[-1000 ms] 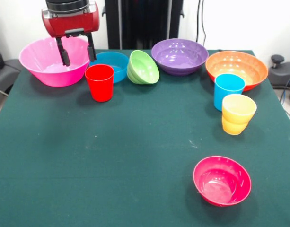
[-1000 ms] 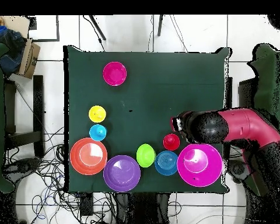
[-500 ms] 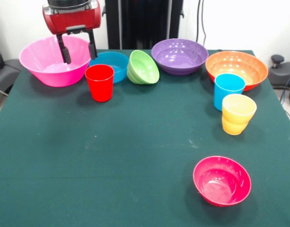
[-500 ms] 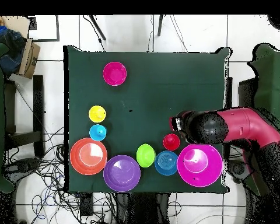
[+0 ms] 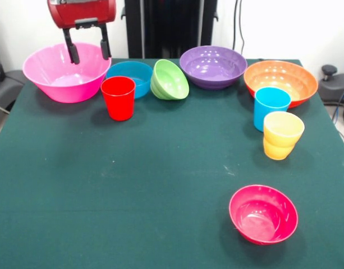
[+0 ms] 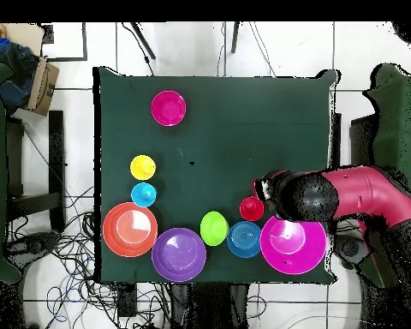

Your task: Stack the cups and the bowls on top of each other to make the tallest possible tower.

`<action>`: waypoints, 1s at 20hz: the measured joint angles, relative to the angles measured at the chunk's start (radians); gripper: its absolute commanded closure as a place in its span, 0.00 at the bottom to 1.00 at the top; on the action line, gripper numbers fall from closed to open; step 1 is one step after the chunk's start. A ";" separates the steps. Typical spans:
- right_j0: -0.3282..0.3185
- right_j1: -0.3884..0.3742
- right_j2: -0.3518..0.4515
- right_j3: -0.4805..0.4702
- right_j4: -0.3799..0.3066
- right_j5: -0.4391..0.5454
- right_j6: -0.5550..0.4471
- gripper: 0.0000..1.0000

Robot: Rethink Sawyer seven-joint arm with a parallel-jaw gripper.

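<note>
My gripper (image 5: 87, 51) (image 6: 265, 194) is open and empty, hanging above the table just in front of the large pink bowl (image 5: 55, 75) (image 6: 288, 250) and beside the red cup (image 5: 118, 98) (image 6: 251, 208). The small blue bowl (image 5: 132, 75) (image 6: 242, 240), the tilted green bowl (image 5: 170, 80) (image 6: 213, 228), the purple bowl (image 5: 213, 66) (image 6: 178, 254) and the orange bowl (image 5: 284, 78) (image 6: 129, 229) stand in a row. The sky-blue cup (image 5: 270, 106) (image 6: 143, 194) and yellow cup (image 5: 282, 134) (image 6: 142, 167) stand side by side. The crimson-pink bowl (image 5: 263, 213) (image 6: 169, 108) stands alone. Nothing is stacked.
The green table (image 5: 160, 179) ends close behind the row of bowls. A cardboard box (image 6: 43, 84) and cables lie on the floor off the table.
My gripper has risen and shifted slightly toward the pink bowl, staying open. The cups and bowls have not moved.
</note>
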 measured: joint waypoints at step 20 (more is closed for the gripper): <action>-0.029 -0.023 0.029 0.045 -0.005 0.000 0.000 0.00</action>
